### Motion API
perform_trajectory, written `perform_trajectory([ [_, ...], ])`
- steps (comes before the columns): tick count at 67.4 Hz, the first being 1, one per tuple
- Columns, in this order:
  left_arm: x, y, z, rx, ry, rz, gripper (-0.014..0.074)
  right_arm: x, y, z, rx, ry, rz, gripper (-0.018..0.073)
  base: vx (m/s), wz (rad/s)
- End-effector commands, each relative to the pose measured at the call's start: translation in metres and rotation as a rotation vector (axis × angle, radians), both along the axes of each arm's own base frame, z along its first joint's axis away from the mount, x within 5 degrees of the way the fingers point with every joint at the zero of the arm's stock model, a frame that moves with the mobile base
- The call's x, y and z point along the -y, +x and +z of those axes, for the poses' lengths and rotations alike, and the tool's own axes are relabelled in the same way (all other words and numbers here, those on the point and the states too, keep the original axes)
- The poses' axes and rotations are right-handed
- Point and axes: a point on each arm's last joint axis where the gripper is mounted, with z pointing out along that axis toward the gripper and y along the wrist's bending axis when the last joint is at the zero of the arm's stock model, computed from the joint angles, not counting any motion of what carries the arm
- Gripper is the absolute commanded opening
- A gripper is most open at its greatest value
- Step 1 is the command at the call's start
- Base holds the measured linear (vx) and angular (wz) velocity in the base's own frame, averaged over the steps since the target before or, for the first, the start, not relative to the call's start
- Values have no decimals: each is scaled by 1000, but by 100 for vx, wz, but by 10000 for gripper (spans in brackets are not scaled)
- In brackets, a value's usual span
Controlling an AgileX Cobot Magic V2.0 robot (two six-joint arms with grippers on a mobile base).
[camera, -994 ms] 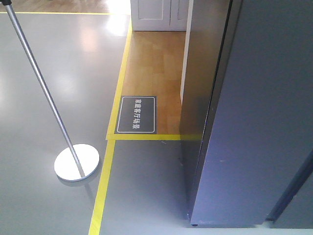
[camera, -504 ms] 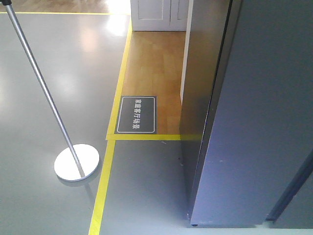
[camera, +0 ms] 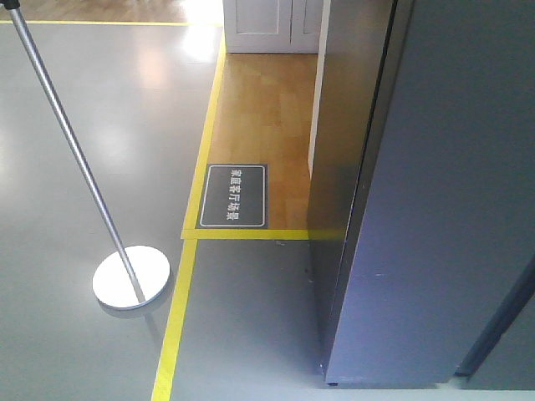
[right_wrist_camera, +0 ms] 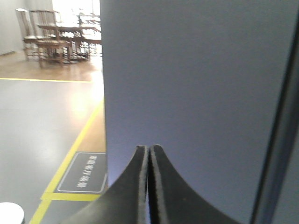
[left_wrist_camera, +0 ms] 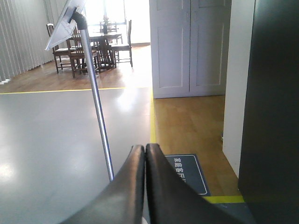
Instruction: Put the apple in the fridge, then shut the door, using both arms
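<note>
Fridge shut, its inside hidden.
Our left gripper and right gripper are clenched, holding nothing.

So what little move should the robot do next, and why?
Probably ease the right end effector forward to press on the door. It is shut and empty, and the flat grey panel fills its view right ahead. The left end effector is shut and empty too, and no apple shows anywhere. Whether the door is fully closed can't be told.
</note>
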Motion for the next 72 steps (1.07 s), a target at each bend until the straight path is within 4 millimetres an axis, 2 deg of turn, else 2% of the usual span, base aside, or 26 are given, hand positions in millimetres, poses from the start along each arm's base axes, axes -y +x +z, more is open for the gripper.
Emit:
perform_trajectory([
  [1, 0, -1, 4, 83, -15, -3, -6, -2, 0, 4, 154, -4, 20, -3, 0, 0],
  [72, 0, -1, 4, 83, -15, -3, -6, -1, 0, 2, 120, 22, 19, -3, 0, 0],
])
